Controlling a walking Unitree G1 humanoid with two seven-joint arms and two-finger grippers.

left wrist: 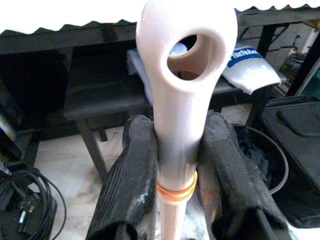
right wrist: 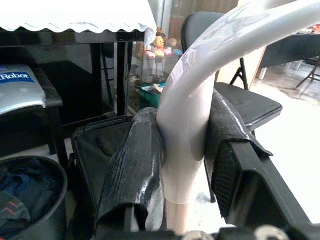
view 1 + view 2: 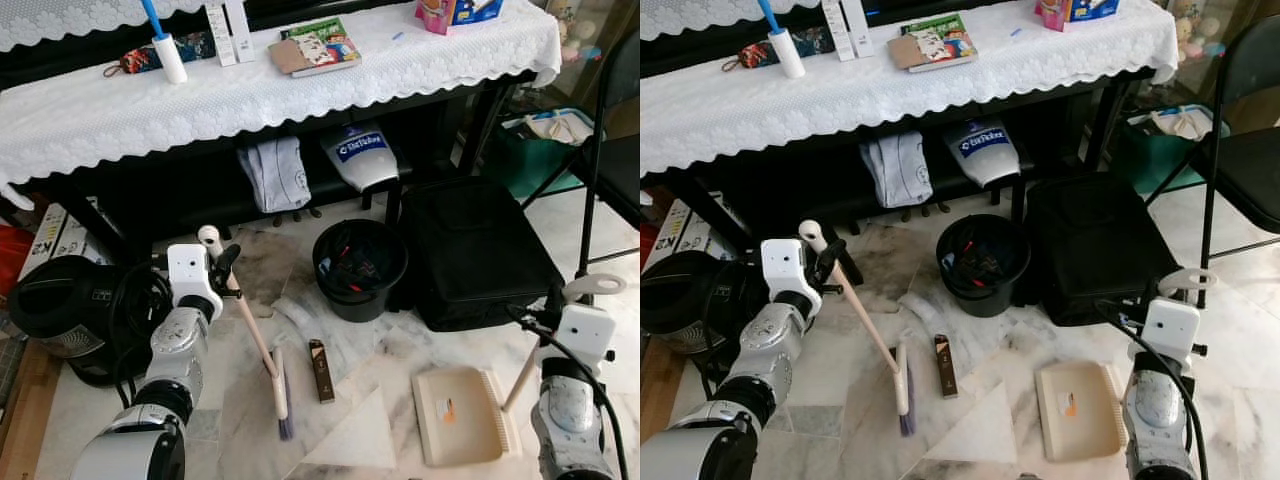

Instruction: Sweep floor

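Holding the broom (image 3: 255, 335) handle tight in my left gripper (image 3: 222, 262), its shaft slanting down to bristles on the marble floor (image 3: 380, 350); my right gripper (image 2: 182, 150) clamps the dustpan (image 3: 460, 415) handle, pan flat on the floor well right of the bristles, brown box (image 3: 321, 370) between them

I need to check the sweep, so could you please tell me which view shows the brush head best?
Left eye view: the brush head lies unobstructed on the floor. The right eye view shows it equally whole. The left wrist view shows the handle top between the left gripper fingers.
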